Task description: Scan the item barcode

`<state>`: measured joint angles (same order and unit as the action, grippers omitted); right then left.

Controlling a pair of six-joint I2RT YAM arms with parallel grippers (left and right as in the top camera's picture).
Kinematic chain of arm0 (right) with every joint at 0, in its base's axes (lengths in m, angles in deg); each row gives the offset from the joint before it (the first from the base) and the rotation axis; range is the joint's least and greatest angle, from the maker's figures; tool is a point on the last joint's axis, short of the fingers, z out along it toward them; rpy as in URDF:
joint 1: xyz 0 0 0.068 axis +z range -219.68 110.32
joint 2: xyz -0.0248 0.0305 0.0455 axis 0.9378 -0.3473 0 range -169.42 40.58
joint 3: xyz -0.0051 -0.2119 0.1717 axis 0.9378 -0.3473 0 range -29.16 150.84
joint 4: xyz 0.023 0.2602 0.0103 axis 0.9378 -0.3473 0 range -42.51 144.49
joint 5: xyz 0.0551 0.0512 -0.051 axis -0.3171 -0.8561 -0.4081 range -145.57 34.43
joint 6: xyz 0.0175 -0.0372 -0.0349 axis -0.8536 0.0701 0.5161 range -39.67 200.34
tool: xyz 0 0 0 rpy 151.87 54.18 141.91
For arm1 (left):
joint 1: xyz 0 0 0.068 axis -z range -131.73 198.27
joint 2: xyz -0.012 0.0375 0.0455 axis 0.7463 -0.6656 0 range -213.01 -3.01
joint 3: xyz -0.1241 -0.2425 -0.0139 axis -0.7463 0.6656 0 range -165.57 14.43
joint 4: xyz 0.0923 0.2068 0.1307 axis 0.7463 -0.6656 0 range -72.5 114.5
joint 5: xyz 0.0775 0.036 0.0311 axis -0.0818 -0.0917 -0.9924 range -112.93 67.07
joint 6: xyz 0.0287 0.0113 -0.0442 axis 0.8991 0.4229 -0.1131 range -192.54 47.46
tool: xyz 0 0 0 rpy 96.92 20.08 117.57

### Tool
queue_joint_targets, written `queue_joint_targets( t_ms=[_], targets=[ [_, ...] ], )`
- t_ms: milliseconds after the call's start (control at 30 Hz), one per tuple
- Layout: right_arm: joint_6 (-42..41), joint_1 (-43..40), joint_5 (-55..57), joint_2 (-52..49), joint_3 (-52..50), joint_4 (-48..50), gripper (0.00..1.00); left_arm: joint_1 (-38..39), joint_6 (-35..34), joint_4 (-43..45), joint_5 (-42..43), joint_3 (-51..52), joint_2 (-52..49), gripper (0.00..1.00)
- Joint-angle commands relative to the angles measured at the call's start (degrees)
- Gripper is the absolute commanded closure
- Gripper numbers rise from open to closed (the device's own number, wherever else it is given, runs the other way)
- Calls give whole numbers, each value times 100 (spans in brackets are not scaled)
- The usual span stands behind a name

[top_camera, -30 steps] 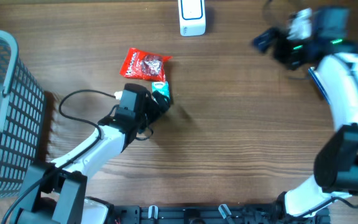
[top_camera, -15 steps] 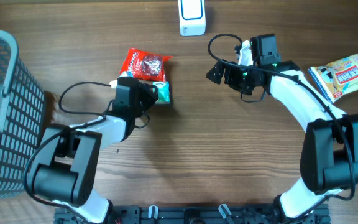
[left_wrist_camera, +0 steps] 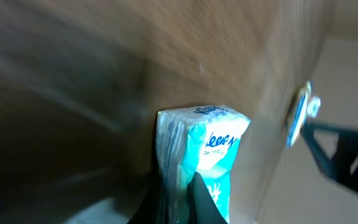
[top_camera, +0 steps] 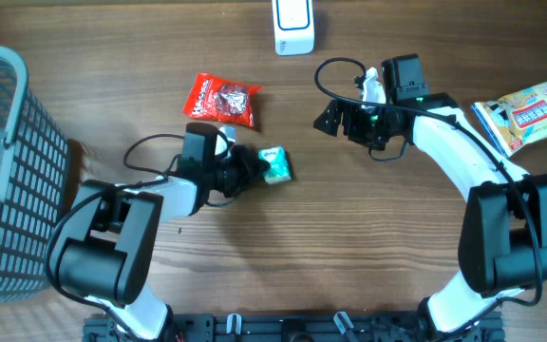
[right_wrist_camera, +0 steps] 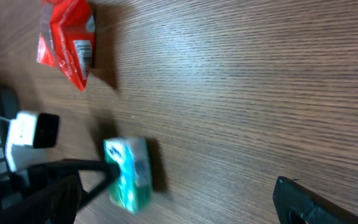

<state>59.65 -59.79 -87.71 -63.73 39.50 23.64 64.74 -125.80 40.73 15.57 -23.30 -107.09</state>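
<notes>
The item is a small teal and white tissue pack [top_camera: 277, 165], held just right of my left gripper [top_camera: 257, 169], which is shut on its near end. In the left wrist view the pack [left_wrist_camera: 207, 155] stands between the dark fingers [left_wrist_camera: 201, 199]. No barcode shows on it. My right gripper [top_camera: 333, 116] hovers open over the table's middle, to the upper right of the pack. From the right wrist the pack [right_wrist_camera: 129, 174] appears at the lower left, and one dark finger [right_wrist_camera: 309, 202] shows at the bottom right. A white scanner [top_camera: 294, 26] stands at the far edge.
A red snack bag [top_camera: 221, 100] lies above and to the left of the pack. A grey wire basket [top_camera: 12, 123] fills the left side. A yellow packet [top_camera: 530, 106] lies at the far right. Black cables loop beside both wrists.
My left gripper has shut on the teal pack and carried it right, away from the red bag. The right arm swung in from the far right, then held still.
</notes>
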Motion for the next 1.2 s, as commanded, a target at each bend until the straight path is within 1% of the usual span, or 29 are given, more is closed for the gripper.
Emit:
queue_joint_targets(
  t_ms=[0,33,100,167,200,233,300,333,367,400,433,467,567,633,667,700,767,800,867,933,967,1000,1067,1100,1167],
  targets=[
    [107,170,-203,-39,-105,20,0,179,31,-31,726,66,-105,23],
    [105,304,-201,-39,-184,79,0,164,33,-39,549,66,-105,0],
    [55,479,-181,-50,-304,199,0,76,28,-39,166,66,-105,0],
    [-581,675,195,-76,-527,323,1,-70,28,-46,-164,66,-105,0],
    [-772,734,297,-103,-601,341,0,-120,28,-79,-295,66,-105,0],
    [-962,815,345,-166,-695,396,0,-179,28,-186,-516,66,-105,0],
    [-1283,1005,343,-315,-914,636,3,-295,24,-584,-1130,66,-105,0],
    [-1414,1106,343,-393,-1019,796,7,-343,-22,-907,-1617,66,-105,0],
    [-1491,1172,310,-439,-1054,887,12,-376,-286,-1099,-1845,66,-105,0],
    [-1589,1217,249,-483,-1056,953,18,-393,-356,-1156,-1867,66,-105,0],
    [-1705,1248,166,-514,-1056,1034,30,-411,-448,-1182,-1882,66,-105,0],
    [-1792,1287,122,-540,-1056,1099,34,-422,-505,-1204,-1932,66,-105,0],
    [-1853,1425,125,-595,-1056,1198,35,-509,-1353,-1552,-2341,66,-105,0],
    [-1952,1534,133,-612,-1056,1224,35,-573,-1624,-1676,-2472,66,-105,0],
    [-2015,1589,197,-612,-1056,1228,36,-590,-1624,-1698,-2507,66,-105,0],
    [-2048,1639,267,-612,-1056,1250,41,-590,-1626,-1722,-2559,66,-105,0],
    [-2146,1690,437,-612,-1056,1250,43,-590,-1628,-1707,-2627,66,-105,1],
    [-2151,1687,452,-612,-1056,1252,46,-590,-1628,-1687,-2697,66,-105,1],
    [-2149,1687,476,-612,-1056,1250,65,-590,-1626,-1668,-2774,66,-105,1],
    [-2124,1687,474,-610,-1056,1263,78,-588,-1624,-1672,-2771,66,-105,0],
    [-2111,1674,468,-610,-1051,1263,79,-588,-1622,-1685,-2771,66,-105,0],
    [-1978,1644,361,-610,-1049,1287,80,-588,-1622,-1707,-2771,66,-105,0],
    [-1700,1491,-28,-605,-1043,1311,92,-588,-1622,-1716,-2769,66,-105,0],
    [-1545,1373,-319,-605,-1040,1329,96,-588,-1622,-1716,-2769,66,-105,0],
    [-1233,1054,-1097,-605,-1038,1342,96,-588,-1622,-1716,-2769,66,-105,0]
  ],
)
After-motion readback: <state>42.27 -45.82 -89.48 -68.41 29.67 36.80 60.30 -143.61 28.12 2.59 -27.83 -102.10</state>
